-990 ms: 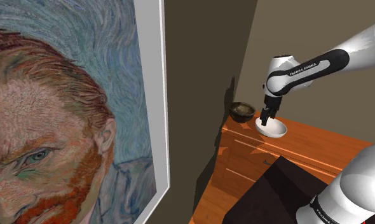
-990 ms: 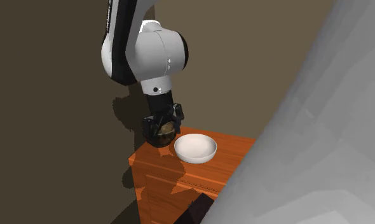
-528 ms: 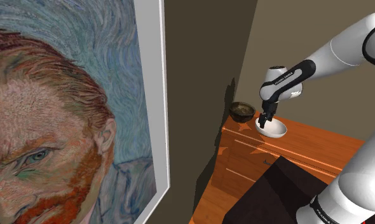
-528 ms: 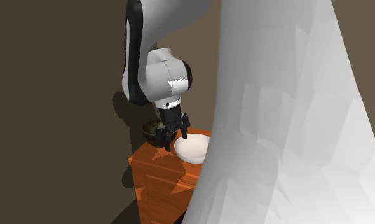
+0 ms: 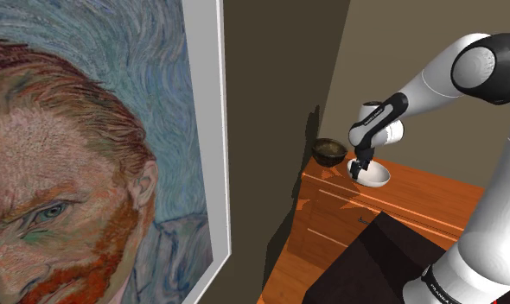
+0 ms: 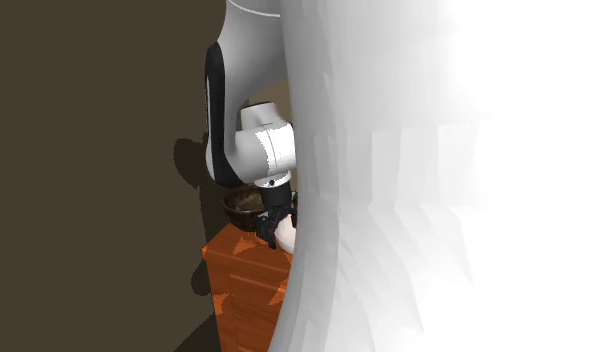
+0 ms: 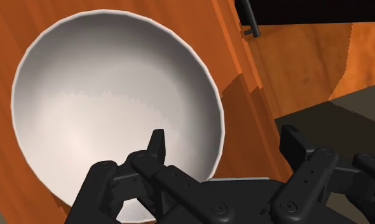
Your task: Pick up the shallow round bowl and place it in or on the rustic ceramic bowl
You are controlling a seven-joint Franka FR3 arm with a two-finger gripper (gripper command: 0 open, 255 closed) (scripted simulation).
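Note:
A shallow white round bowl (image 5: 373,176) sits on an orange wooden dresser (image 5: 400,205). A dark, rough-glazed bowl (image 5: 328,152) stands beside it, toward the shoulder view's left, near the dresser's corner. My black gripper (image 5: 359,169) is down at the white bowl's near rim. In the wrist view the gripper (image 7: 224,146) is open and straddles the white bowl's (image 7: 110,95) rim. One finger is inside the bowl and the other is outside over the dresser top. In the second exterior view the dark bowl (image 6: 243,203) shows behind the gripper (image 6: 281,218).
A large framed portrait painting (image 5: 89,155) stands at the shoulder view's left. The black stand (image 5: 374,268) is just in front of the dresser. A brown wall rises behind the dresser. My own arm (image 6: 433,180) covers the second exterior view's right.
The gripper has come down and shifted toward the white bowl's rim, staying open. The arm's upper links have swung across the second exterior view, hiding most of the white bowl.

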